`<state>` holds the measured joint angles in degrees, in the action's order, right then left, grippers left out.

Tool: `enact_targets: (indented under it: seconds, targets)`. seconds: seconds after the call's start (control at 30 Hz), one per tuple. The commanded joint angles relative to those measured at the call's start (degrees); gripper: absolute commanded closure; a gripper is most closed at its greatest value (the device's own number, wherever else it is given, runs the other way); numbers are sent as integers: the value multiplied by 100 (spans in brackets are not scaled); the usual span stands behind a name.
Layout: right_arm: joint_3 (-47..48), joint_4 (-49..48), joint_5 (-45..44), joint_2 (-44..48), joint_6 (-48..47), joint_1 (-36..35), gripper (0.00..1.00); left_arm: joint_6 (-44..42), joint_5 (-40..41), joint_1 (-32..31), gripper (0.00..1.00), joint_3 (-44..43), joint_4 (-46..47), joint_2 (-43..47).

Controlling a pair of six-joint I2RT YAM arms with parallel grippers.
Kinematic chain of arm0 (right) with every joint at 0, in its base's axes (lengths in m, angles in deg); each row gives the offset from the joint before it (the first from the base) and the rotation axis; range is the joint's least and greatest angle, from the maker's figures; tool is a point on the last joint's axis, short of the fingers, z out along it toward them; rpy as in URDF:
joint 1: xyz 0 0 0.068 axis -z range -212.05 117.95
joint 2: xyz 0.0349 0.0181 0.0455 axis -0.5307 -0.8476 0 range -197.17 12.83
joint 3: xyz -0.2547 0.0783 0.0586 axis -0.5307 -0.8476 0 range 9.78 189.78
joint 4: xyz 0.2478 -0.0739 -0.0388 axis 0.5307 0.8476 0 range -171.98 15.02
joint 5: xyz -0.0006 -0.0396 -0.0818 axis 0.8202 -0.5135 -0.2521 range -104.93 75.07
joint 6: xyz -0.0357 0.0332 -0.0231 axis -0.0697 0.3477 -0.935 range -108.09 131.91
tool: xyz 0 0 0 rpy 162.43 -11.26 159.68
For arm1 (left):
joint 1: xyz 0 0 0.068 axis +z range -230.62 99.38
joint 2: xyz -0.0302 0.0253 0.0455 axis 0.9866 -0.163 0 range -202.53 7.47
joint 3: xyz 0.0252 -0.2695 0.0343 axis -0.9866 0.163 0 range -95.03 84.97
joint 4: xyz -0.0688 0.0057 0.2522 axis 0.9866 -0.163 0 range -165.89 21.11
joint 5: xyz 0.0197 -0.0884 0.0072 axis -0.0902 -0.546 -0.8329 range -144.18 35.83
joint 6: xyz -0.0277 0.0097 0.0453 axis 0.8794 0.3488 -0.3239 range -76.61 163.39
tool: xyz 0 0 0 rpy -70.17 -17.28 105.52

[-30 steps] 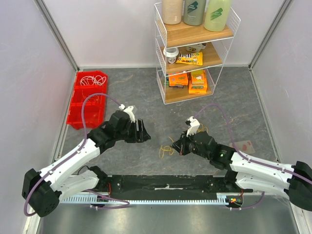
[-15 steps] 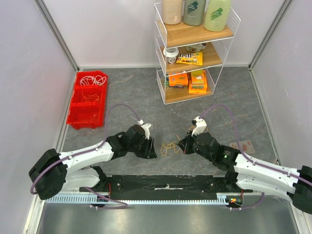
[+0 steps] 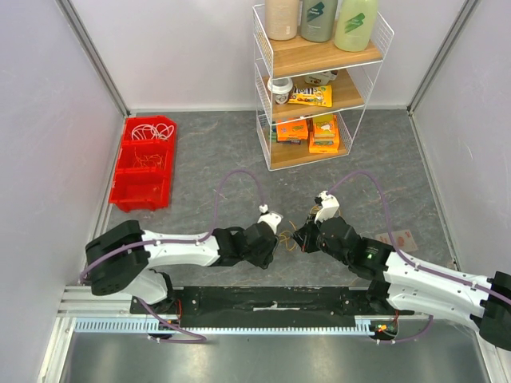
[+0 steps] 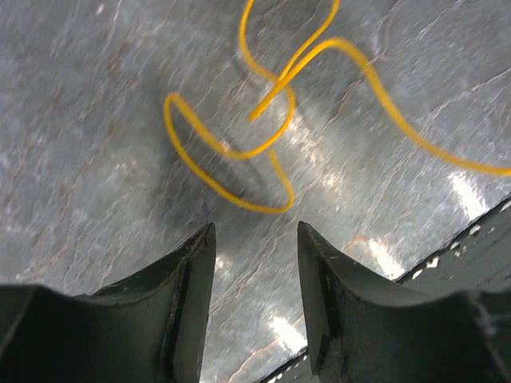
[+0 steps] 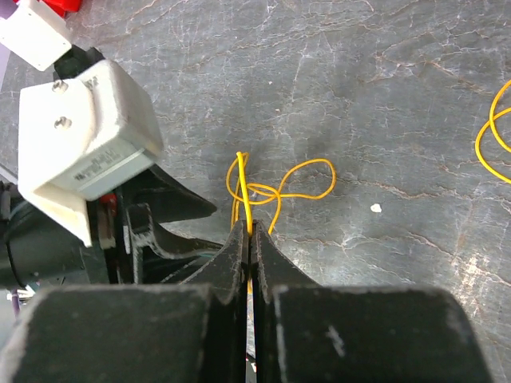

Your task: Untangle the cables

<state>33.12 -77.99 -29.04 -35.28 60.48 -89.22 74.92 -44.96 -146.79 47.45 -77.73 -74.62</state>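
A thin yellow cable (image 3: 285,239) lies in small tangled loops on the grey table between my two grippers. My right gripper (image 5: 250,227) is shut on one strand of this yellow cable (image 5: 275,187), which rises from the loops into its closed jaws. In the left wrist view the cable's loops (image 4: 231,152) lie just ahead of my left gripper (image 4: 255,231); it is open with bare table between its fingers and touches nothing. From above, the left gripper (image 3: 275,246) sits just left of the tangle and the right gripper (image 3: 299,239) just right. White cables (image 3: 148,130) lie in a red bin.
The red bin (image 3: 120,187) stands at the far left. A wire shelf (image 3: 263,120) with bottles and boxes stands at the back centre. A second yellow loop (image 5: 489,136) lies to the right. A small card (image 3: 402,238) lies by the right arm. A black rail (image 3: 271,299) runs along the near edge.
My left arm has swung right and toward the near edge, up to the yellow tangle, and its jaws have narrowed. The right gripper stays shut on the cable, almost still.
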Motion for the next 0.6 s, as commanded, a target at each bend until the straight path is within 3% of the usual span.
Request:
enact_targets:
  seconds: [0.0,0.27,0.33,0.47,0.57]
  targets:
    - [180,-21,-136,65,55,-14,100,-411,660,-229,48,-589,296,-386]
    - [172,146,-206,285,55,-14,100,-384,898,-256,50,-1029,67,-984]
    - [172,172,-233,312,55,-14,100,-384,889,-247,58,-1056,76,-1090]
    - [224,277,-329,373,55,-14,100,-270,1003,-256,84,-1056,-161,-1117]
    - [461,986,-986,522,99,-5,100,-165,1310,-256,97,-907,-529,-688]
